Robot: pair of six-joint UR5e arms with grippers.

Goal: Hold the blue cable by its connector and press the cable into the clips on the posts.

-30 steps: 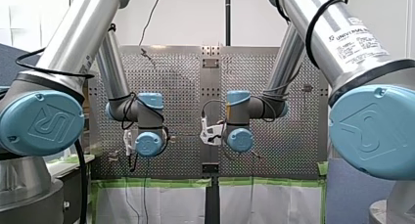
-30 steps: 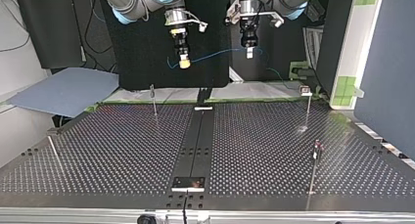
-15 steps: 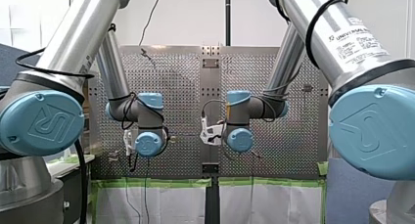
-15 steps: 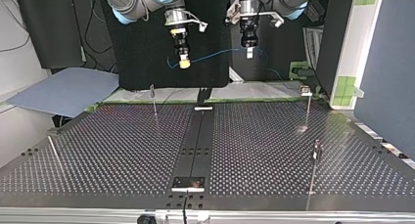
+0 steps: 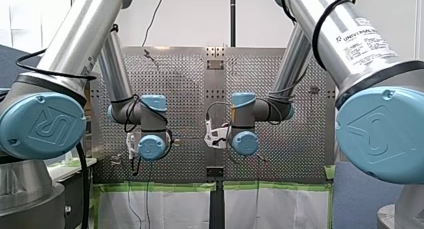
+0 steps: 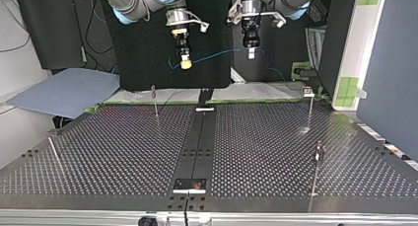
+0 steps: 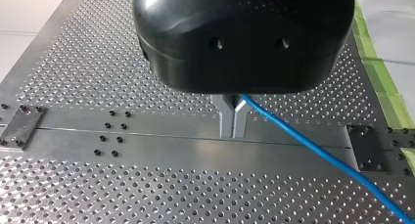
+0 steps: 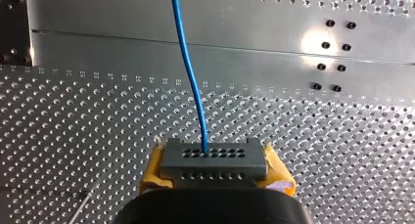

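Observation:
In the right wrist view my right gripper (image 8: 215,171) has its yellow pads shut on a grey connector block (image 8: 213,155). The blue cable (image 8: 188,62) leaves that block and runs ahead over the perforated table. My left gripper (image 7: 233,133) has its metal fingers shut on the blue cable (image 7: 318,153), which trails off to one side. In the top view both grippers hang high behind the table, my right gripper (image 6: 185,64) at the left and my left gripper (image 6: 251,52) at the right. The cable (image 6: 222,54) spans between them. Thin posts (image 6: 155,101) (image 6: 309,110) (image 6: 316,169) stand on the table below, apart from the cable.
A dark rail (image 6: 197,142) runs down the middle of the perforated table (image 6: 123,157). A leaning thin rod (image 6: 55,154) stands near the top view's left edge. A blue-grey sheet (image 6: 64,90) lies beyond the table at that side. In the front view the arms' wrists hide both grippers.

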